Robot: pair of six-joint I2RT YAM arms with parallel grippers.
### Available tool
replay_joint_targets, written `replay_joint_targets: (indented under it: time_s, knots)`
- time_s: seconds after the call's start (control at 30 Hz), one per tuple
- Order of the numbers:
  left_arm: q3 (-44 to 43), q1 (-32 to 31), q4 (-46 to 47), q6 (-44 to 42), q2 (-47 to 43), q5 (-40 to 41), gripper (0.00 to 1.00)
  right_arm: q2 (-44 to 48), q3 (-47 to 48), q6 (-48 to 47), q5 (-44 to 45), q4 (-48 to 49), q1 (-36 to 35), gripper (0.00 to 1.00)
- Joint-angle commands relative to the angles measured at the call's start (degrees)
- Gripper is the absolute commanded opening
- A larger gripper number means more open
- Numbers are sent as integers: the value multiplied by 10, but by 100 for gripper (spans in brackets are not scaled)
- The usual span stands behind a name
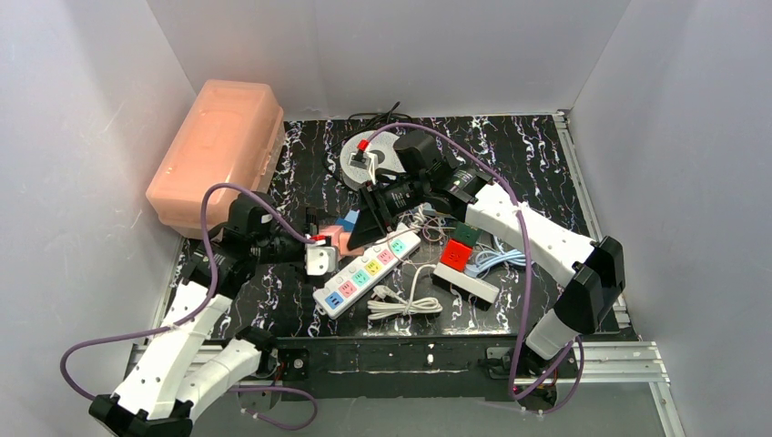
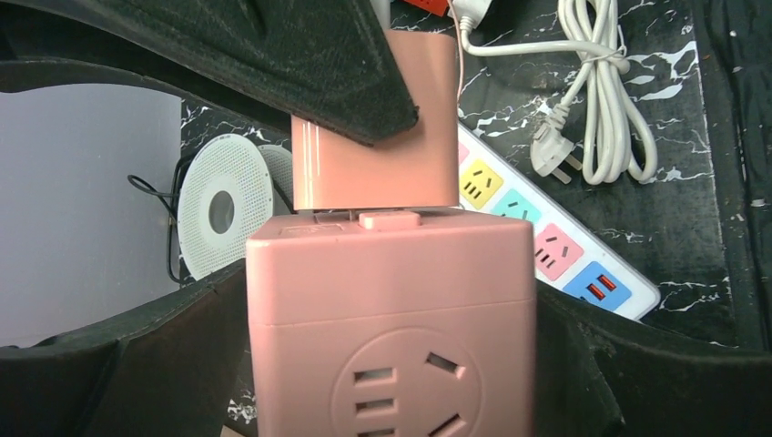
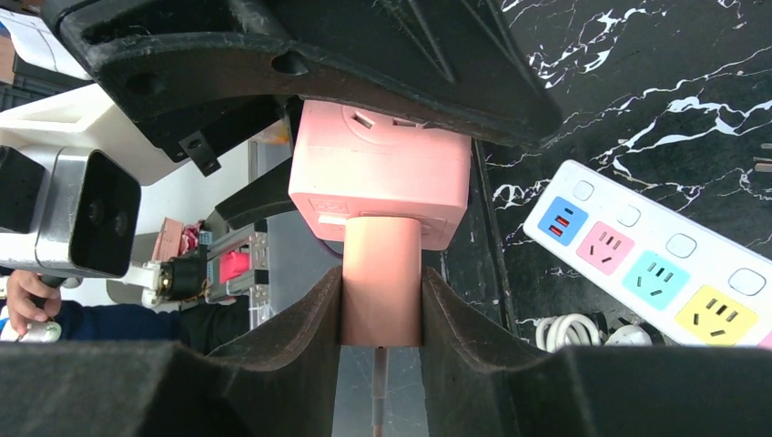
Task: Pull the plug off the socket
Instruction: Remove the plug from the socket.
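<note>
A pink cube socket (image 1: 339, 241) hangs above the mat between the two arms, with a pink plug (image 3: 382, 282) seated against one face; no prongs show. My left gripper (image 1: 326, 248) is shut on the socket (image 2: 391, 309), one finger (image 2: 109, 364) on each side. My right gripper (image 1: 362, 226) is shut on the plug (image 2: 378, 155), its fingers (image 3: 291, 346) pressing both flat sides. The plug's thin cord runs back between my right fingers. The socket also shows in the right wrist view (image 3: 382, 173).
A white power strip (image 1: 367, 271) with coloured outlets lies just below the grippers, a coiled white cable (image 1: 405, 300) beside it. A red cube (image 1: 457, 253), a green block (image 1: 467, 234) and a white bar (image 1: 466, 282) lie to the right. A peach box (image 1: 217, 150) stands far left, a round white disc (image 1: 369, 159) behind.
</note>
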State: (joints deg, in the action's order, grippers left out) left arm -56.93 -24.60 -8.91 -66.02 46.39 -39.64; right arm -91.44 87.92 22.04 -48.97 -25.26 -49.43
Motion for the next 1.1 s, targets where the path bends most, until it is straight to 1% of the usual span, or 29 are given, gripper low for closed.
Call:
replay_joint_targets:
  time_s: [0.0, 0.03, 0.17, 0.3, 0.47, 0.57, 0.67, 0.73, 0.8, 0.83, 0.97, 1.07]
  knots:
    - [-4, 2, 5, -34, 6, -33, 98, 16, 13, -11, -29, 25, -2, 1]
    - [-5, 2, 6, -38, 4, -36, 98, 14, 15, -13, -27, 20, -2, 1]
    - [-1, 2, 6, -54, -10, -47, 89, 5, 19, -20, -24, 6, -2, 1]
    - [7, 2, -3, -69, -26, -54, 81, 1, 16, -19, -30, 13, -1, 1]
    - [20, 0, -13, -75, -39, -68, 66, -15, 34, -10, -31, 16, -1, 1]
    - [29, -3, -13, -88, -45, -67, 49, -26, 52, -2, -31, 17, -2, 1]
    - [30, -4, -13, -90, -42, -56, 26, -30, 56, 0, -34, 20, -1, 1]
    - [30, -5, -13, -91, -40, -43, 14, -27, 51, -1, -34, 21, -1, 1]
    - [33, -4, -14, -96, -38, -35, 3, -23, 43, -5, -36, 21, -1, 1]
    - [35, -4, -14, -98, -37, -31, 0, -22, 39, -6, -35, 19, -1, 1]
    - [48, -4, -4, -116, -31, -9, 0, -6, 10, -11, -39, 19, 5, 1]
    - [60, -5, 18, -113, -25, 18, 0, 15, -29, -12, -37, 28, 14, 1]
